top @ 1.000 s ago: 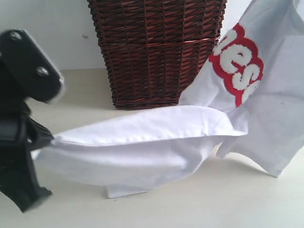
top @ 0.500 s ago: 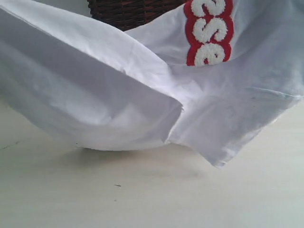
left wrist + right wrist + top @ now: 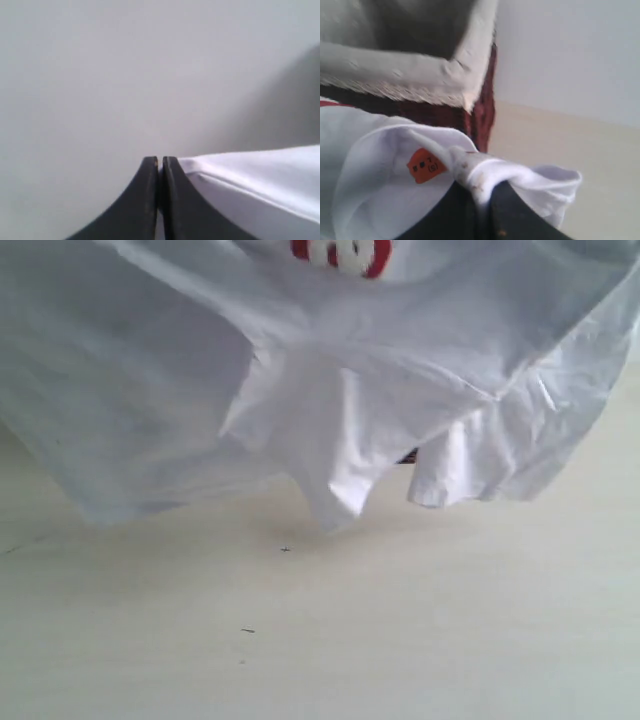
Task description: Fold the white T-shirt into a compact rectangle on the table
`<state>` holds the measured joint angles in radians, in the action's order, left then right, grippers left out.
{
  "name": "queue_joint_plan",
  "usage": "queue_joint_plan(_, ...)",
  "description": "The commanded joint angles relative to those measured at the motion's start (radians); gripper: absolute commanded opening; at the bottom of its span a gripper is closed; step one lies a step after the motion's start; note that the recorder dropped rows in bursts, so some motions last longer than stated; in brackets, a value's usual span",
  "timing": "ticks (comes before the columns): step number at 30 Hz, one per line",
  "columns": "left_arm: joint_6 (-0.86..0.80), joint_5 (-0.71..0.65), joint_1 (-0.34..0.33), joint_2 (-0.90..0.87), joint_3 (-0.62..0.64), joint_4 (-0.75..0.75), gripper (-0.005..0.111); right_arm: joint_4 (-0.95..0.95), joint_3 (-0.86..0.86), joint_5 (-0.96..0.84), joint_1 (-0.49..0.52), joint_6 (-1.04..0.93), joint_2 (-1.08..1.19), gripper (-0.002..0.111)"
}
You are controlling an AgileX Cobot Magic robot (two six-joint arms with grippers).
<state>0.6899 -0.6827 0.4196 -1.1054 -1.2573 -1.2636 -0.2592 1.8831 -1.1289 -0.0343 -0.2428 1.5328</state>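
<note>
**Operator A:** Where is the white T-shirt (image 3: 150, 370) hanging?

**Operator B:** We are holding it aloft over the table (image 3: 400, 640). It is filling the upper part of the exterior view, with the red patch (image 3: 340, 252) showing at the top edge. Its lowest fold is dangling close to the table; we are unable to confirm contact.

**Operator A:** How are the jaws standing?

**Operator B:** The left jaws are pressing fully together, pinching an edge of the white cloth. The right jaws are likewise clamping tight on a bunched part of the shirt beside its orange label (image 3: 426, 166). Behind them, we are seeing the dark wicker basket (image 3: 482, 100) and its pale liner (image 3: 395, 65).
</note>
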Motion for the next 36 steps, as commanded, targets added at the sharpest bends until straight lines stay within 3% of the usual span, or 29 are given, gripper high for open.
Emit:
queue_joint_plan(1, -0.192, 0.004, -0.011, -0.001, -0.117, 0.121, 0.0, -0.26, 0.021, -0.027, 0.023, -0.182, 0.011, 0.0)
queue_joint_plan(3, -0.458, -0.044, -0.011, 0.001, -0.065, 0.412, 0.0, -0.205, 0.01, -0.092, 0.023, -0.168, 0.035, 0.0)
queue_joint_plan(6, -0.565, -0.126, -0.011, 0.035, 0.094, 0.673, 0.0, -0.143, -0.115, -0.092, 0.023, -0.098, 0.018, 0.0)
queue_joint_plan(8, -0.565, -0.259, -0.011, 0.059, 0.232, 0.674, 0.0, -0.007, -0.25, -0.092, 0.023, -0.036, -0.002, 0.0)
queue_joint_plan(10, -0.533, -0.235, -0.011, 0.09, 0.343, 0.713, 0.0, 0.103, -0.392, -0.092, 0.023, 0.057, -0.008, 0.0)
queue_joint_plan(13, -0.6, -0.244, -0.011, 0.127, 0.384, 0.864, 0.0, 0.128, -0.481, -0.092, 0.023, 0.062, -0.027, 0.0)
queue_joint_plan(17, -0.631, -0.24, -0.011, 0.136, 0.449, 0.88, 0.0, 0.07, -0.483, -0.092, 0.023, 0.04, -0.029, 0.001)
queue_joint_plan(25, -0.633, -0.188, -0.011, 0.132, 0.475, 0.914, 0.0, 0.051, -0.483, 0.14, 0.023, 0.055, 0.099, 0.036)
queue_joint_plan(30, -0.633, -0.166, -0.011, 0.132, 0.475, 0.913, 0.0, 0.025, -0.469, 0.072, 0.023, 0.057, 0.284, 0.047)
queue_joint_plan(36, -0.632, -0.138, -0.011, 0.132, 0.475, 0.921, 0.0, -0.153, -0.461, -0.058, 0.023, -0.071, 0.24, 0.048)
